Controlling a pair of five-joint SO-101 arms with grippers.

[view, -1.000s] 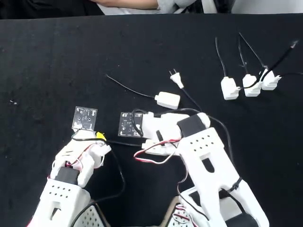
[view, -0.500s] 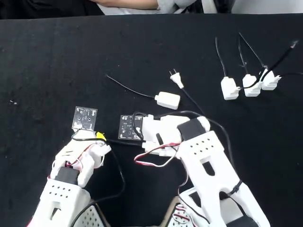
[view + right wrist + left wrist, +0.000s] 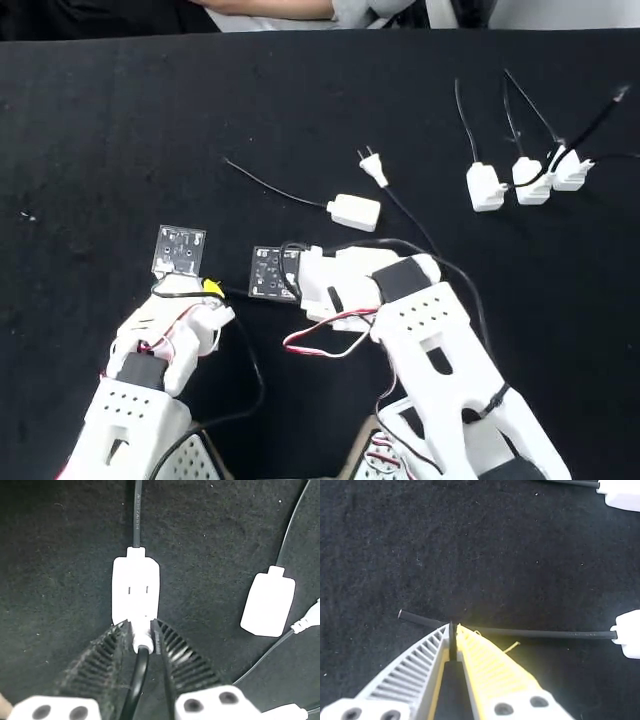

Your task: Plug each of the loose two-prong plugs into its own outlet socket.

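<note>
Over the last second, your right claw (image 3: 139, 626) crept a little toward the left arm and toward the near edge of the black tabletop (image 3: 100, 120), and its whole arm followed. Your left claw (image 3: 454, 626) did not move.

The right claw was pinching a white plug (image 3: 141, 639) by its sides, with the plug's black cord (image 3: 136, 675) trailing back between the fingers. The plug's front end met the near end of a white outlet socket (image 3: 136, 592), which lay flat with 2 slots showing on its upper face. The prongs were hidden, so it could not be told whether they had entered the socket.

The left claw was pressed together on the socket's thin black cable (image 3: 540, 633), close to the cable's free end.

Taken together, the small shift read as a push. You were probably driving this plug home while the other arm braced the socket against sliding. That made this the 4th pairing, and it looked unfinished.

Farther out, a loose two-prong plug (image 3: 372, 166) lay near another white socket (image 3: 355, 212), apart from it. 3 more sockets (image 3: 530, 180) sat together toward the far right, with plugs already in them, so only this pairing and one more seemed to remain.
</note>
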